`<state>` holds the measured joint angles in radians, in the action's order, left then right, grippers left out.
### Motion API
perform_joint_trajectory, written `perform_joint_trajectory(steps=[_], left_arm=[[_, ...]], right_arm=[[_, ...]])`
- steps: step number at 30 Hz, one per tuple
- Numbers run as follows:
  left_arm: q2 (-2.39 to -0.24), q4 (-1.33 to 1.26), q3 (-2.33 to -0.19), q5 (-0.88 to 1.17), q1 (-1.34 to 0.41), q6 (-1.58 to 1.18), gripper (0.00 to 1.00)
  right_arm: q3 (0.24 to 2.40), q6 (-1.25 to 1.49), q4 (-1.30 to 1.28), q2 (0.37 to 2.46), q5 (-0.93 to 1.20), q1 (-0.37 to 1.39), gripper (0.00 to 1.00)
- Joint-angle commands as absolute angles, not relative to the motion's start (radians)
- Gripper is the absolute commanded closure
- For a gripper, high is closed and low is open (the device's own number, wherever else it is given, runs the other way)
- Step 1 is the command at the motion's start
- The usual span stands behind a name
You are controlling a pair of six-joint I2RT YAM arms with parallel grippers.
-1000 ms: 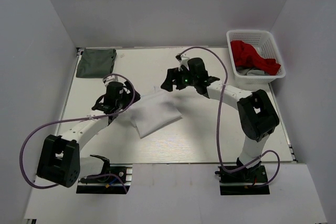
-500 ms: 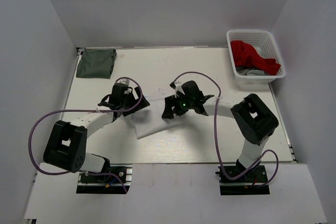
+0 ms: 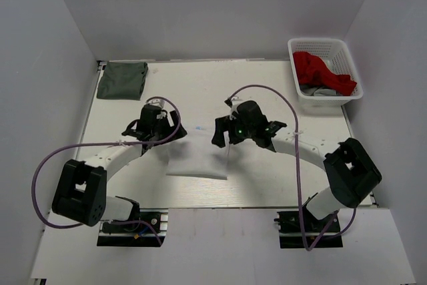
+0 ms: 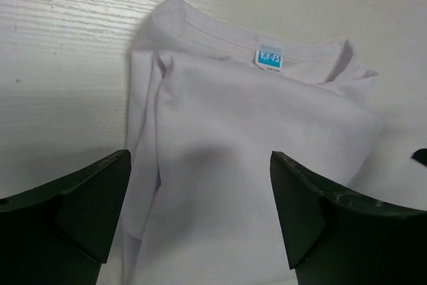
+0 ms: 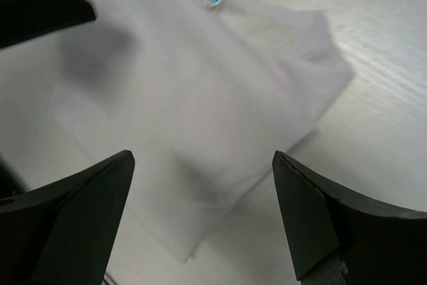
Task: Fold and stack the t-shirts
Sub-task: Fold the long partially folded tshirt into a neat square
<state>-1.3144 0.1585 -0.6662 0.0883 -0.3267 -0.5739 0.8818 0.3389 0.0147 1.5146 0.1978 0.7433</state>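
Note:
A white t-shirt [image 3: 197, 159] lies folded into a rectangle at the middle front of the table. In the left wrist view the white t-shirt [image 4: 253, 131] shows its collar and a blue neck label [image 4: 269, 58] at the far end. My left gripper [image 3: 162, 131] hovers over its left edge, open and empty [image 4: 200, 165]. At the shirt's right edge my right gripper [image 3: 223, 135] is open and empty too [image 5: 203, 165], above a corner of the shirt [image 5: 200, 78]. The dark grey-green t-shirt [image 3: 122, 79] lies folded in the far left corner.
A white basket [image 3: 325, 45] at the far right holds a red cloth [image 3: 320, 70] and a grey one. Grey walls enclose the table [image 3: 267, 91] on three sides. Purple cables loop from both arms.
The right gripper came from the far middle down to the shirt's right edge. The white shirt turned from a slant to lie square. The left gripper shifted slightly down and right.

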Motion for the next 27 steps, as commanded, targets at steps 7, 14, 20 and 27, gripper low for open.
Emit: perform_joint_trajectory(steps=[7, 14, 20, 27], left_arm=[[-1.512, 0.176, -0.854, 0.034, -0.328, -0.52, 0.31], [-1.606, 0.176, -0.877, 0.025, -0.318, -0.511, 0.45], [-1.606, 0.135, -0.867, 0.078, -0.318, -0.502, 0.76], [-1.575, 0.104, -0.83, 0.069, -0.318, -0.502, 1.0]], right_arm=[[1.038, 0.465, -0.101, 1.657, -0.011, 0.638, 0.15], [1.095, 0.474, -0.088, 1.778, 0.116, 0.606, 0.45], [1.101, 0.474, -0.023, 1.802, 0.192, 0.597, 1.0], [1.092, 0.457, 0.078, 1.711, 0.324, 0.583, 1.0]])
